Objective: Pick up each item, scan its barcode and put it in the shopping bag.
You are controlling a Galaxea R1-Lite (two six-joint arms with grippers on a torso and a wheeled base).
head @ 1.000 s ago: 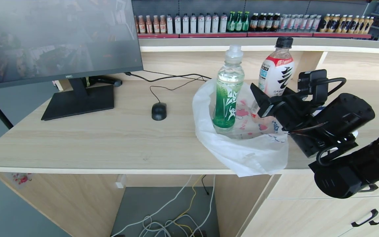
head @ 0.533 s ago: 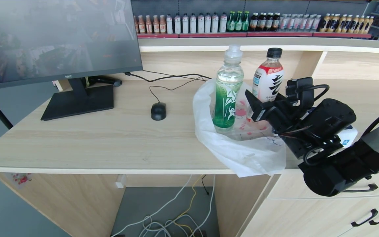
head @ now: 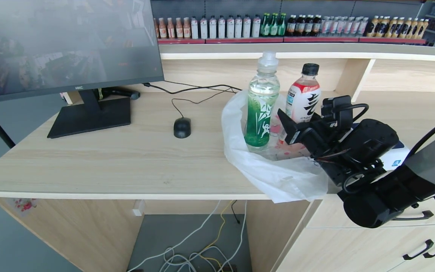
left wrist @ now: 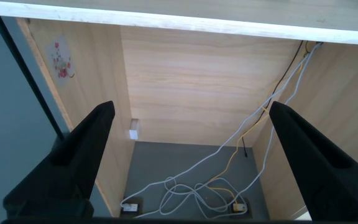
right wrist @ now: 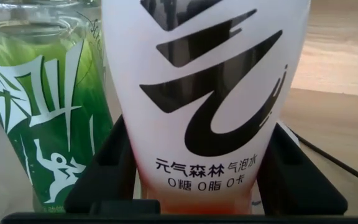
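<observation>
The white-labelled bottle, black-capped and upright, is clamped low on its body by my right tool, with one finger on each side of the label. It stands in the mouth of the shopping bag; I cannot tell whether its base rests on the bag's floor, as the tool hides it. Just beside it, on the side nearer the bench's left end, a green bottle with a clear cap stands upright inside the same bag. The bag, white and crumpled open, lies on the bench toward the right end, with its lip spilling over the front edge.

A black mouse sits mid-bench, well apart from the bag, with its cord running toward the rear edge. A monitor stands at the rear left corner, and a black handheld device lies behind its stand.

My left tool hangs below the front edge of the bench, fingers spread wide and holding nothing. Beyond it, loose cables trail on the floor under the bench.
</observation>
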